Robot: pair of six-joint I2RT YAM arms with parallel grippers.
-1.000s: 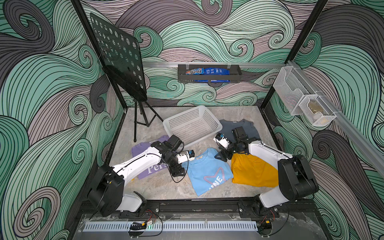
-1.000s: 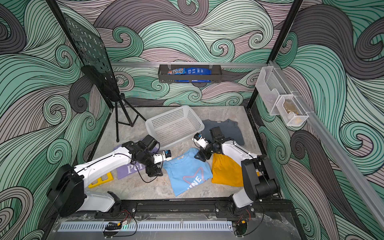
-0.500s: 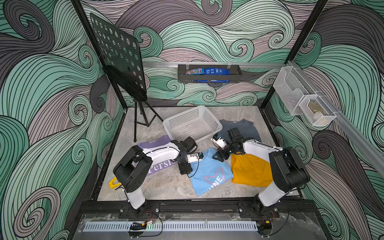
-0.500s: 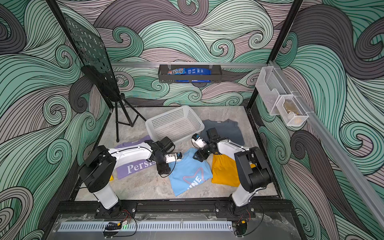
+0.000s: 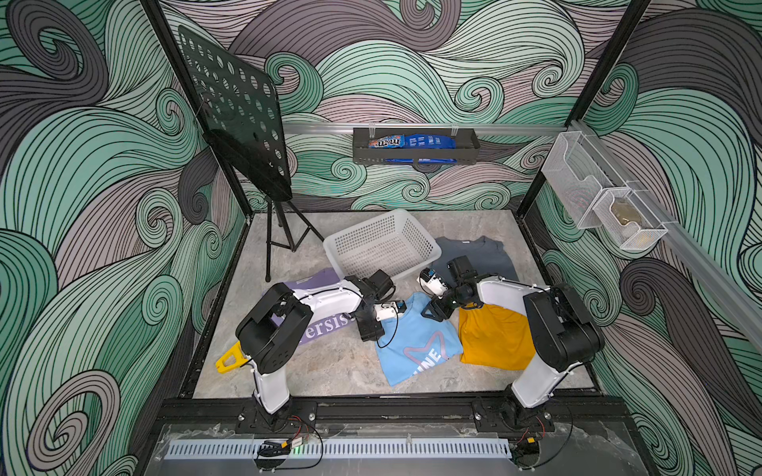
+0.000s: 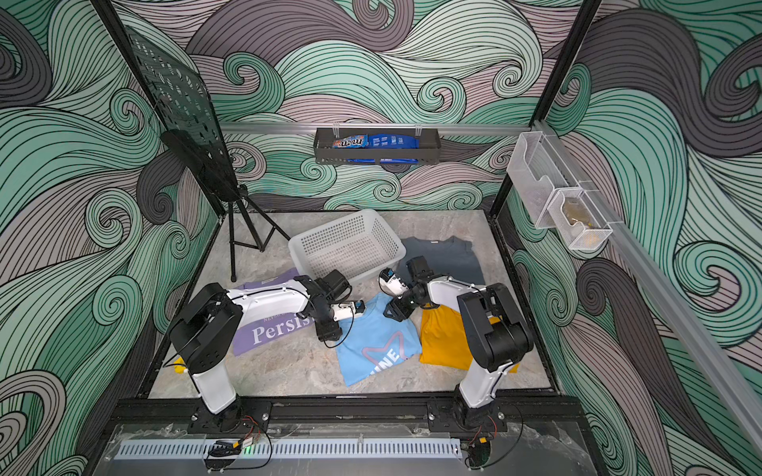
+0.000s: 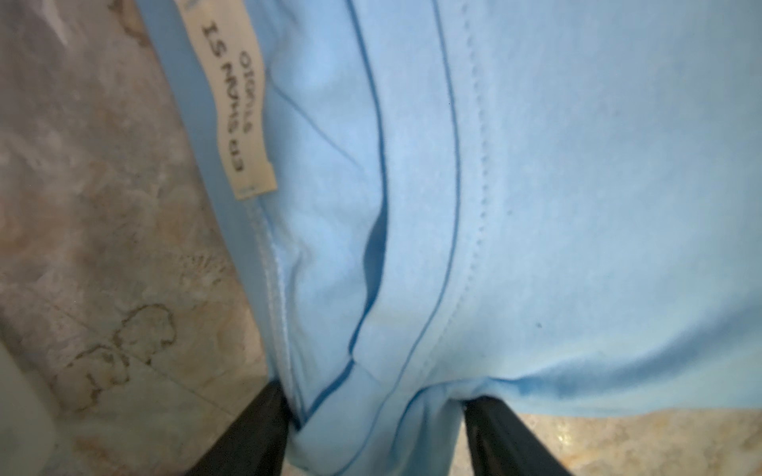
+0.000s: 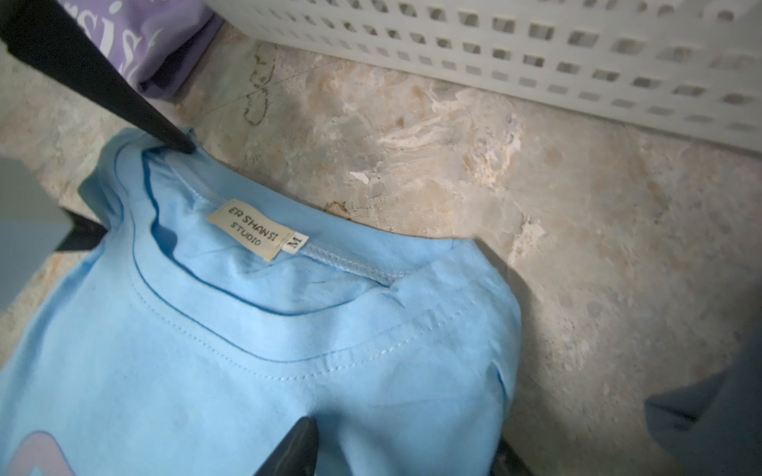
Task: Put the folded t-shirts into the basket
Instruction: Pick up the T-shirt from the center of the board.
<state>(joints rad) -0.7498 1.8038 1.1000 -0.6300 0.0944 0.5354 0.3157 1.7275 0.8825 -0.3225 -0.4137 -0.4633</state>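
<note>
Arms reach low, left gripper (image 7: 377,428) and right gripper (image 8: 396,453) closing on light blue t-shirt (image 5: 416,342).

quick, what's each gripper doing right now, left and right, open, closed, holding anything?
Left gripper: closing on the light blue t-shirt, collar corner bunched between the fingers.
Right gripper: fingers astride the other shoulder of that shirt; grip cannot be told.

Robot test cell, framed enclosure (image 5: 577,107), swirl-patterned walls (image 5: 412,82)

marble floor (image 5: 330,366): shirts (image 5: 416,346), basket (image 5: 383,247)
</note>
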